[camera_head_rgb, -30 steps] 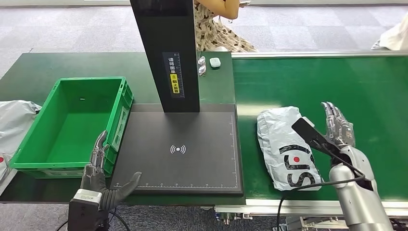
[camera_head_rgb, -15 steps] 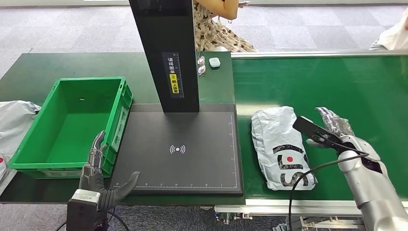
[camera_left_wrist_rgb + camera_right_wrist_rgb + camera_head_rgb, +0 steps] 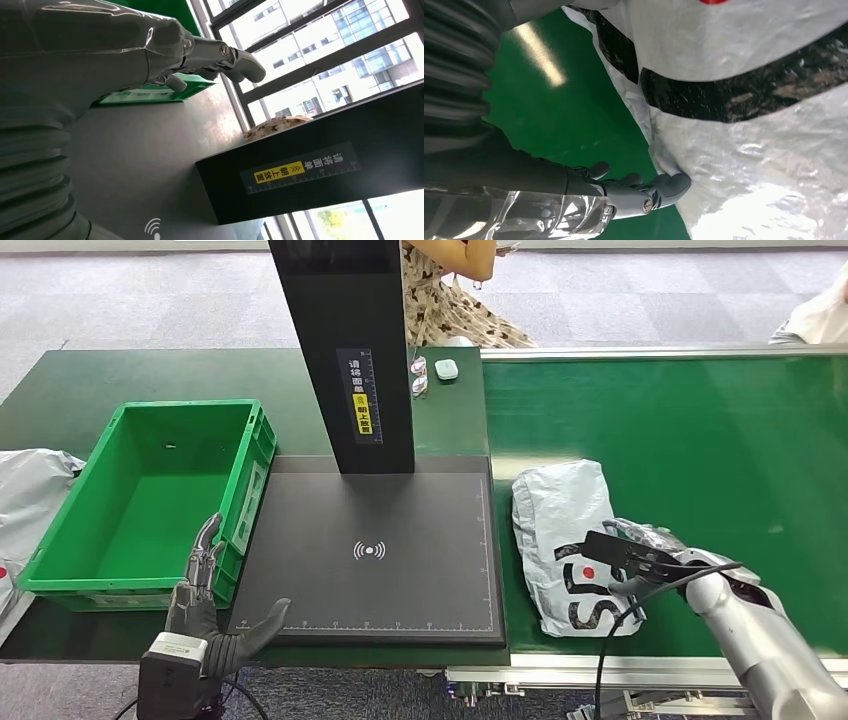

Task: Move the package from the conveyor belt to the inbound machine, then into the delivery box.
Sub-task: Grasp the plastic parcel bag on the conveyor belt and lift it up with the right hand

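Note:
The package, a crumpled grey-white mailer bag with black lettering and a red dot, lies on the green conveyor belt beside the inbound machine's black pad. My right hand lies low at the bag's right edge. In the right wrist view its fingertips touch the edge of the package without gripping it. My left hand hovers open at the table's front edge, fingers spread, between the pad and the green delivery box. The left wrist view shows that hand holding nothing.
The machine's black column rises at the back of the pad. Another grey bag lies left of the green box. Small white items sit behind the column. A person in a patterned dress stands beyond the table.
The package has travelled left along the belt toward the pad. My right hand has dropped and swung left from upright beside the bag to touching its edge. The left hand stayed put.

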